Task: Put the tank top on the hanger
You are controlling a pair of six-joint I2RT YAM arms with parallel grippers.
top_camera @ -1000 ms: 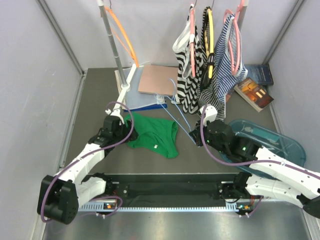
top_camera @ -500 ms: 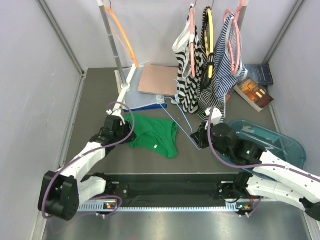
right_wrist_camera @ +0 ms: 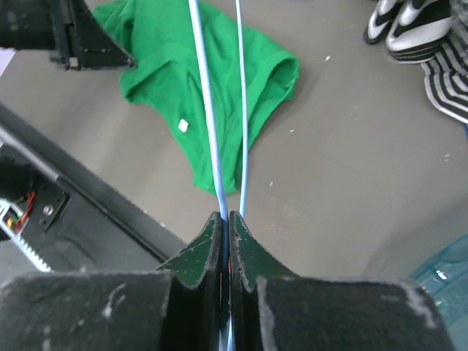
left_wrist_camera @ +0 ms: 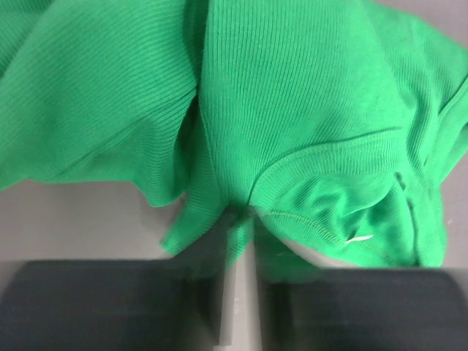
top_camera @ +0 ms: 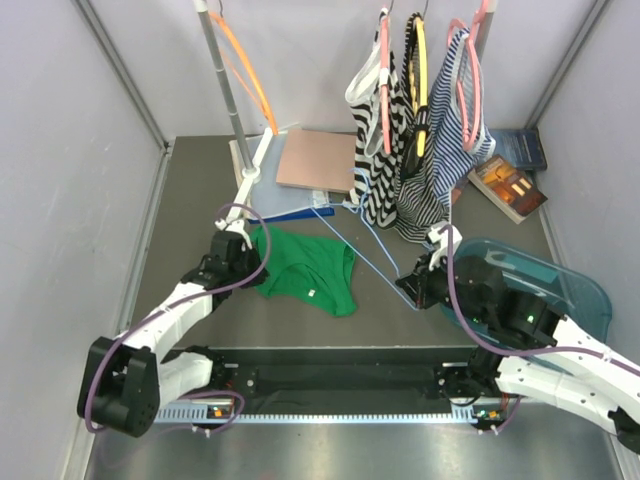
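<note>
left gripper (left_wrist_camera: 239, 227) blurred; tank top (left_wrist_camera: 292, 110) cut off at top; hanger (right_wrist_camera: 207, 110) hook out of frame

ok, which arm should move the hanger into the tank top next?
Right: the right fingers are shut on the hanger, while the left fingers pinch an edge of the tank top.

tank top (top_camera: 305, 268) on table (top_camera: 190, 200), hanger (right_wrist_camera: 211, 131) just right of it

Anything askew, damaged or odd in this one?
Nothing spilled or damaged. The tank top lies bunched, not flat, pinched at an edge by the left gripper; the right gripper clamps the hanger by one corner.
</note>
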